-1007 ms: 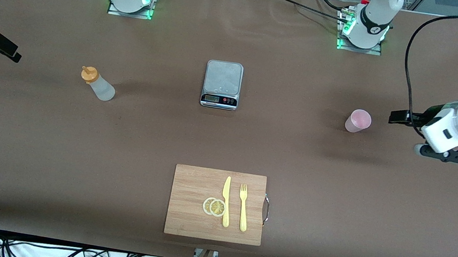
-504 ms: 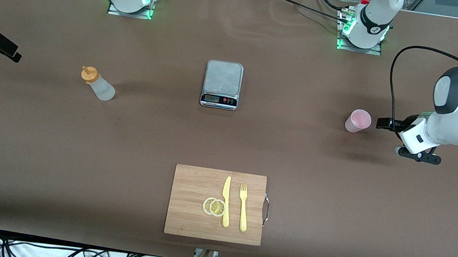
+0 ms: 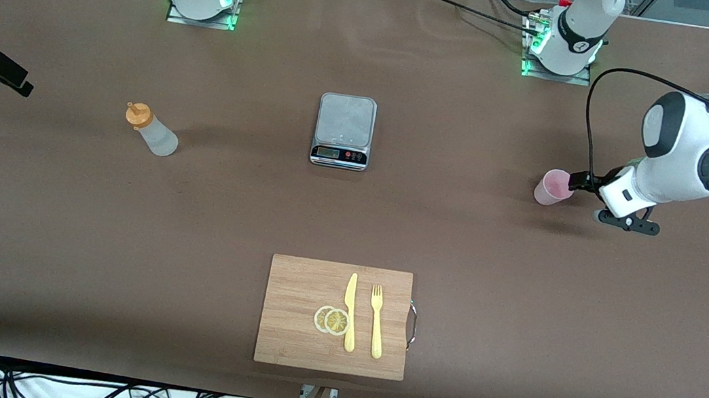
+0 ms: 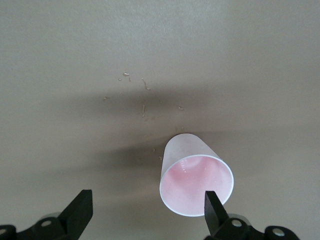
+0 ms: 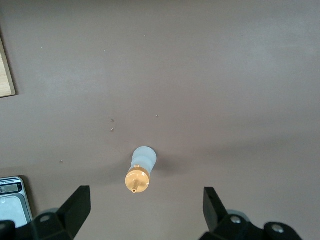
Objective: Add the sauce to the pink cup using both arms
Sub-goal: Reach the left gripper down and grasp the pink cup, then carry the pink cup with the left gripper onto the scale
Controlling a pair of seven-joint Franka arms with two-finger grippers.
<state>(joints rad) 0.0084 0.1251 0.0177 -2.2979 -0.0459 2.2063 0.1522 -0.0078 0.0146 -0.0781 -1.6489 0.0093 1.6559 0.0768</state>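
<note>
Right pincer (image 3: 23,88): at the front view's left edge, high over the brown bench (image 3: 351,226), fingers spread wide with nothing held; this arm waits.
Sauce: the small whitish squeeze bottle with an orange nozzle cap (image 3: 151,130) stands upright at left of centre, toward the right arm's end, well apart from that pincer and centred between its fingers in the right wrist view (image 5: 139,170).
Grey kitchen scale (image 3: 343,130): centre of the frame.
Pink cup: the pale pink tapered plastic cup (image 3: 554,187) stands upright at right of centre.
Left pincer (image 3: 580,181): just beside the cup's rim, wide open and empty; one finger (image 4: 213,209) crosses the rim (image 4: 196,181).
Judgement: the left arm is nearer, but the cup sits off-centre in the gap.
</note>
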